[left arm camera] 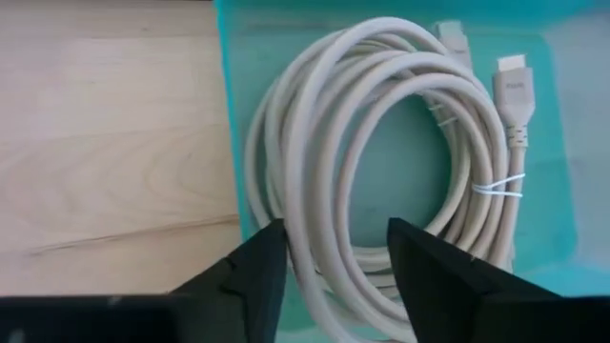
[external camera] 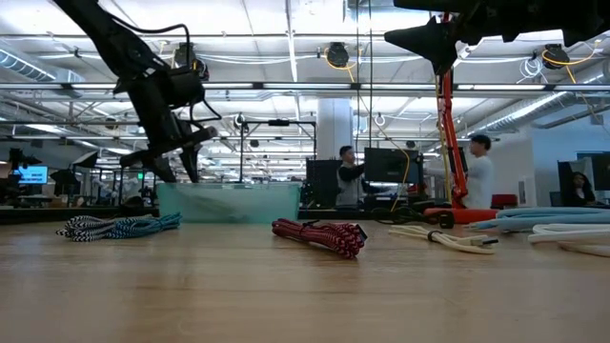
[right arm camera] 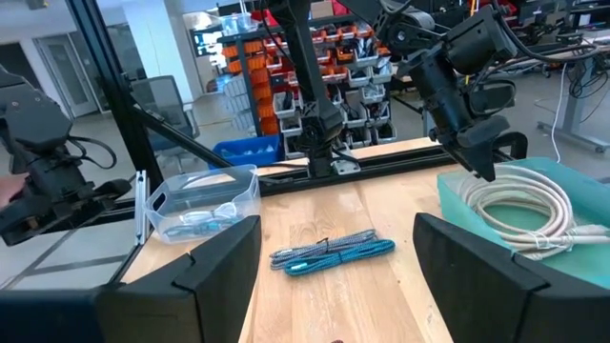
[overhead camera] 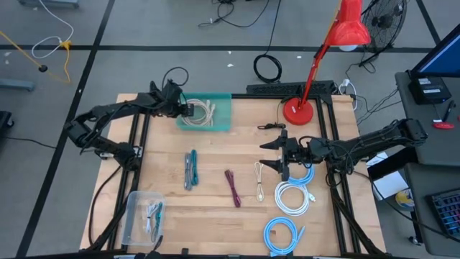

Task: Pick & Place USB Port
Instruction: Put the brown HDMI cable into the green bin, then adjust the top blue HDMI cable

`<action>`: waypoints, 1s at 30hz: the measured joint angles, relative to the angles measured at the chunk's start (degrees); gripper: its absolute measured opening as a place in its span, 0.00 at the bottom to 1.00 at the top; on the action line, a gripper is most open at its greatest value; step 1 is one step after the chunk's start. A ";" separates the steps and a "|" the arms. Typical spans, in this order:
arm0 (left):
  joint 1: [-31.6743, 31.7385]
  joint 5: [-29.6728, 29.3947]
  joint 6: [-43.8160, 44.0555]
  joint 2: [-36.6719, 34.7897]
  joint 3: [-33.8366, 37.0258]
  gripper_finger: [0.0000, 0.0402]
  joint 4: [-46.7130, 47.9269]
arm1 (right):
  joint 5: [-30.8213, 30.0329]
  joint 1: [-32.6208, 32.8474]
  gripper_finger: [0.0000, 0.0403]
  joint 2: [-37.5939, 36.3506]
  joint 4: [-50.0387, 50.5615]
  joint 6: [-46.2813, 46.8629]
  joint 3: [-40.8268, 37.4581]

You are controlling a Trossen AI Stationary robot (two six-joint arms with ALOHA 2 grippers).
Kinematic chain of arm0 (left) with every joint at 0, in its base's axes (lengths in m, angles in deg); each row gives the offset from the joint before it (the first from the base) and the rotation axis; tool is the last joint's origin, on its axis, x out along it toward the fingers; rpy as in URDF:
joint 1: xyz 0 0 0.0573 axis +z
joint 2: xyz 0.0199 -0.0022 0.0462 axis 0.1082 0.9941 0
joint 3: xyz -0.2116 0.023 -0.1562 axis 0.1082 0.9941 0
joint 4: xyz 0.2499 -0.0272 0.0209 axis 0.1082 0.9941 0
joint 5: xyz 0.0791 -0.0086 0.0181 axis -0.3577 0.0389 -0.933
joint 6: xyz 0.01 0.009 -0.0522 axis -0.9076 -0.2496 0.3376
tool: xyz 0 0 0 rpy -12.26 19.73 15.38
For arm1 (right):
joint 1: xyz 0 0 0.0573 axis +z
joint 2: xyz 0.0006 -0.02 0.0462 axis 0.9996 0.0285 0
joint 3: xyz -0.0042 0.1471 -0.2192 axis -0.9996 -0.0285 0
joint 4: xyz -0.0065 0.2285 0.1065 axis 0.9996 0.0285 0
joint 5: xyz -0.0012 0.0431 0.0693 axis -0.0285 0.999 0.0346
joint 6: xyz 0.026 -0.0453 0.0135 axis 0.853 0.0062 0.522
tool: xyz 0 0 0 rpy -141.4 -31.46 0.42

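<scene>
Now the coiled beige cable [left arm camera: 381, 152], smooth and round, lies inside the teal tray [overhead camera: 223, 115] near the table's far edge. Left gripper [left arm camera: 334, 267] hovers just above the coil, fingers parted, holding nothing. Bare wood [overhead camera: 215, 158] opens beside the tray's straight rim. Right gripper [overhead camera: 277, 155] waits spread wide above the thin white cable [overhead camera: 259, 180], mid-table.

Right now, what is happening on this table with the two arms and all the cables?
The left gripper hangs over the teal tray at the table's far side, its fingers apart above the coiled beige cable that lies inside the tray. It looks like the approach to a grip, not a release. The right gripper waits open over the middle of the table, near the white cable. More cable bundles lie on the wood, untouched.
</scene>
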 joint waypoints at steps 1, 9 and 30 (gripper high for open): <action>-0.14 -0.21 0.02 0.00 0.00 0.49 -0.15 | -0.02 0.00 0.66 0.00 -0.01 0.00 0.00; -0.33 -7.01 -1.33 -0.35 -2.69 0.51 4.28 | -0.02 0.00 0.66 0.00 -0.24 0.02 -0.20; -17.18 7.52 -16.03 -0.42 -17.34 0.34 6.85 | -0.04 -0.02 0.66 0.00 0.05 0.20 -0.74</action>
